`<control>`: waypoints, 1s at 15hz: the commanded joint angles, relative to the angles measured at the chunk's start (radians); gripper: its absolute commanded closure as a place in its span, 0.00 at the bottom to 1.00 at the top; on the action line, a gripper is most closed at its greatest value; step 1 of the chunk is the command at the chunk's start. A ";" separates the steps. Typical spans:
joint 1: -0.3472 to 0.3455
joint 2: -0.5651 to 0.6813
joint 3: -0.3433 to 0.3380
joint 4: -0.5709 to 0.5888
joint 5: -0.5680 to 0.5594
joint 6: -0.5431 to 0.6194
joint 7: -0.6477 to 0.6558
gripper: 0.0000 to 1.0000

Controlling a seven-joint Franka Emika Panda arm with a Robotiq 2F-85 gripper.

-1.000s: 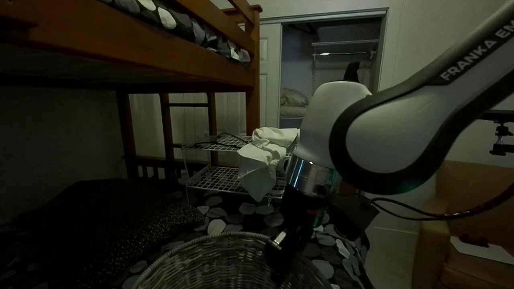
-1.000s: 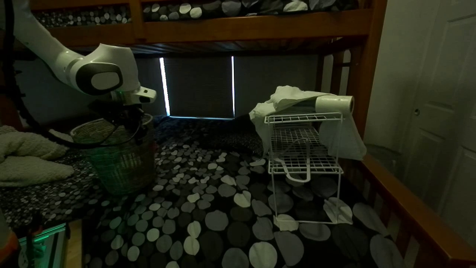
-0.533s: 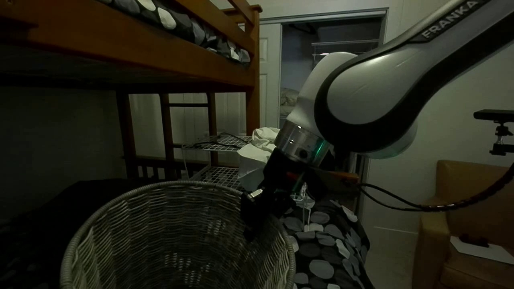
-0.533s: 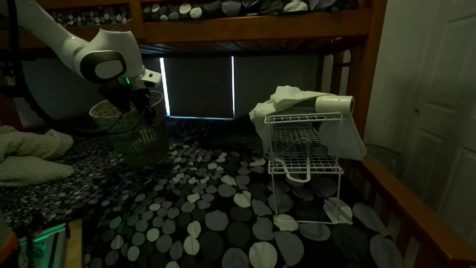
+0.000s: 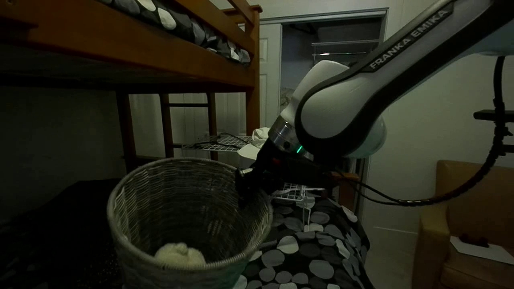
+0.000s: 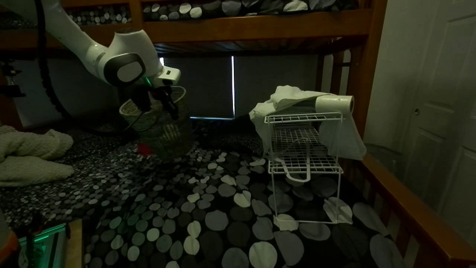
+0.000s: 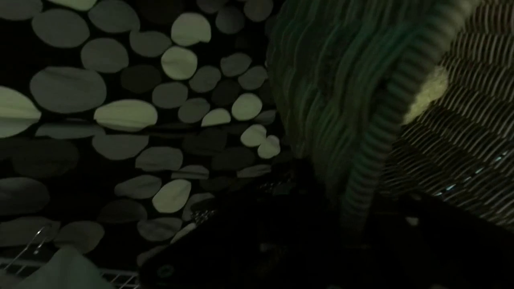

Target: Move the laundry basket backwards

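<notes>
The laundry basket is a large round wicker basket with a thick rim. It shows in both exterior views (image 5: 172, 196) (image 6: 173, 128) and in the wrist view (image 7: 333, 72). My gripper (image 5: 245, 194) is at the rim, with one black finger inside the basket and the other outside. In the wrist view the rim runs down between the dark fingers of my gripper (image 7: 353, 200), which are shut on it. The basket leans slightly. A pale fluffy item (image 5: 178, 256) lies inside it. I cannot tell whether its base touches the bed.
A white wire rack (image 6: 305, 169) with white cloth (image 6: 286, 98) stands on the dotted bedspread (image 6: 208, 223). A cream blanket (image 6: 33, 149) lies at the left. A red item (image 6: 144, 149) is beside the basket. The upper bunk (image 6: 256, 29) hangs above.
My gripper and the basket have moved together, up and to the right in one exterior view, and up into fuller view in another. The pale item inside and the red item now show.
</notes>
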State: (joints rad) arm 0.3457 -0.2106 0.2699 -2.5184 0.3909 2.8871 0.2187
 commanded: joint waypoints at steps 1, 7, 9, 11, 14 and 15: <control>-0.098 0.111 0.112 0.118 -0.156 0.142 0.247 0.97; -0.136 0.211 0.178 0.198 -0.348 0.085 0.423 0.87; -0.128 0.232 0.183 0.200 -0.411 0.118 0.503 0.97; -0.123 0.282 0.152 0.245 -0.496 0.161 0.661 0.97; -0.093 0.358 0.066 0.341 -0.639 0.128 0.867 0.97; -0.063 0.376 0.024 0.380 -0.677 0.100 0.937 0.97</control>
State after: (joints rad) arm 0.2232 0.1054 0.3883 -2.2523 -0.1788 3.0021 0.9598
